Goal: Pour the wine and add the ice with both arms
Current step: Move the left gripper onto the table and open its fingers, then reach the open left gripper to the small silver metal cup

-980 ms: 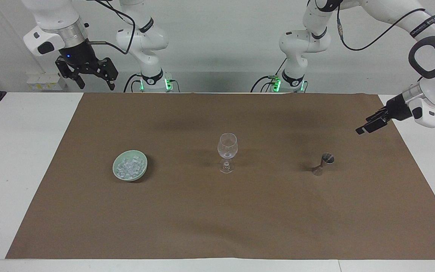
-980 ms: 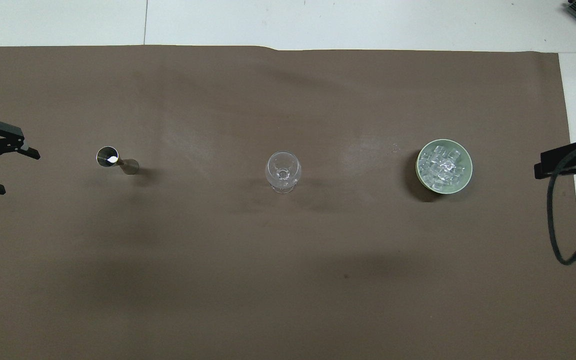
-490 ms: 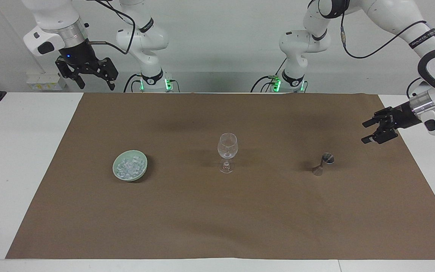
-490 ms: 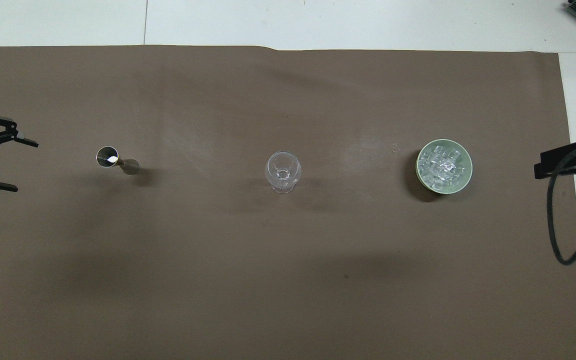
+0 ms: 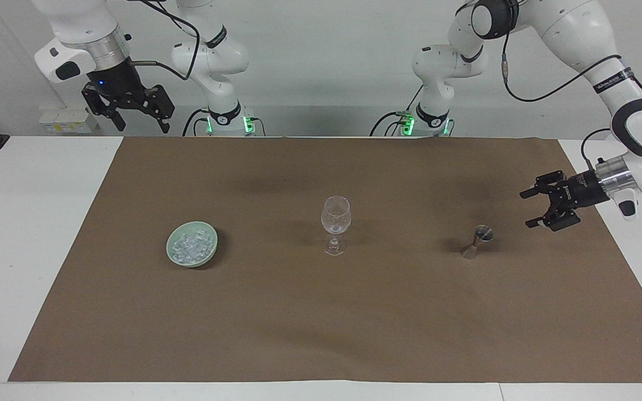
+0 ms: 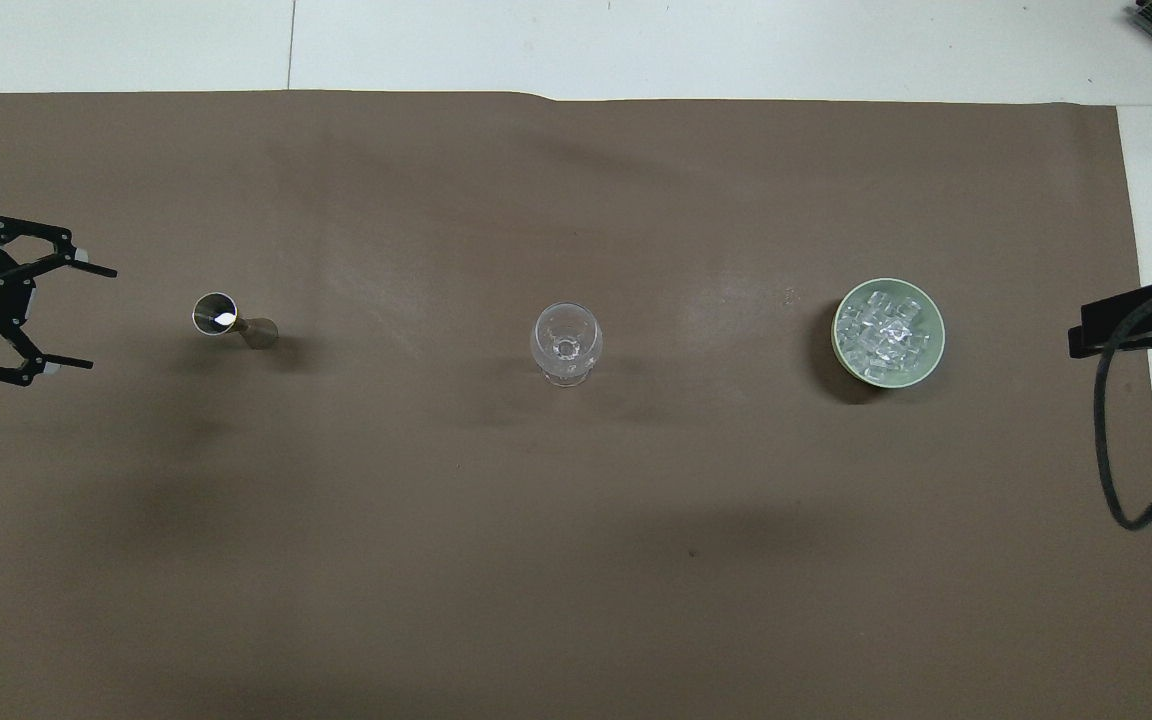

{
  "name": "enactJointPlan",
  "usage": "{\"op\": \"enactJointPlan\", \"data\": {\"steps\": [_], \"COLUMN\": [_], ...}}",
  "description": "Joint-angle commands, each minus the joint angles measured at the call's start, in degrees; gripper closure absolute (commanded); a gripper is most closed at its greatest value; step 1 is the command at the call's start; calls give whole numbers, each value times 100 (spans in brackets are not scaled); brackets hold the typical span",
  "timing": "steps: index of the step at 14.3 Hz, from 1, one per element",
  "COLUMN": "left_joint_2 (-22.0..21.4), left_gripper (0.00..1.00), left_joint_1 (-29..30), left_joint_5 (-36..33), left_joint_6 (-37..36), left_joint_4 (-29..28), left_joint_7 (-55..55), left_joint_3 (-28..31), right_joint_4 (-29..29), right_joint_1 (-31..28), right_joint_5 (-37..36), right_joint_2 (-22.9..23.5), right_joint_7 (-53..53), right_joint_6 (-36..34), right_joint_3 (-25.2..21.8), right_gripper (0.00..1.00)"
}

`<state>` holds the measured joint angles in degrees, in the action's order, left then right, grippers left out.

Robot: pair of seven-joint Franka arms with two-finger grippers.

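Here, two white robot arms work at a table covered by a brown paper mat [image 5: 321,312]. The left gripper [image 5: 528,208] hangs low over the mat at the left arm's end of the table, turned sideways, its jaws spread wide and holding nothing. Its open fingers point toward a small metal jigger [image 5: 477,241], which stands upright on the mat just beside the gripper with a clear gap between them. A clear stemmed wine glass [image 5: 335,224] stands upright at the middle of the mat, well apart from the jigger. Toward the right arm's end of the table sits a pale green bowl [image 5: 176,258], and the ice [image 5: 191,247] lies heaped inside it as many small clear cubes. The right gripper [image 5: 141,123] waits high in the air over the side edge of the table, at the right arm's end, its jaws also wide apart and empty. The ice is well apart from both grippers; glass and jigger stand between it and the left gripper.
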<state>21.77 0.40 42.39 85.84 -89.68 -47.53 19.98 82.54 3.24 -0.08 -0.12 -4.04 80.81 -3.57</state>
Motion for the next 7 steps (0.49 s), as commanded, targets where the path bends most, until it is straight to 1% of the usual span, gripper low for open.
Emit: {"op": "enactJointPlan", "data": {"steps": [1, 3, 6, 7], "left_joint_2": [257, 450, 898, 942], "left_gripper": [0, 0, 0, 0], "left_joint_1": [127, 136, 320, 338], "left_joint_5": [470, 716, 1366, 1429], "left_joint_6": [-76, -84, -383, -383], "left_joint_4": [11, 3, -41, -102], "left_joint_7": [-142, -160, -151, -134], "left_joint_3": [94, 120, 138, 129], "right_joint_4": [-80, -80, -80, -80], "right_joint_1": [-87, -87, -87, -78], "right_joint_5": [184, 184, 184, 184], "right_joint_2": [30, 30, 30, 30], "right_joint_7": [78, 78, 78, 78], "right_joint_6": [-57, -57, -57, -57], "right_joint_3": [5, 5, 5, 5], "right_gripper": [0, 0, 0, 0]}}
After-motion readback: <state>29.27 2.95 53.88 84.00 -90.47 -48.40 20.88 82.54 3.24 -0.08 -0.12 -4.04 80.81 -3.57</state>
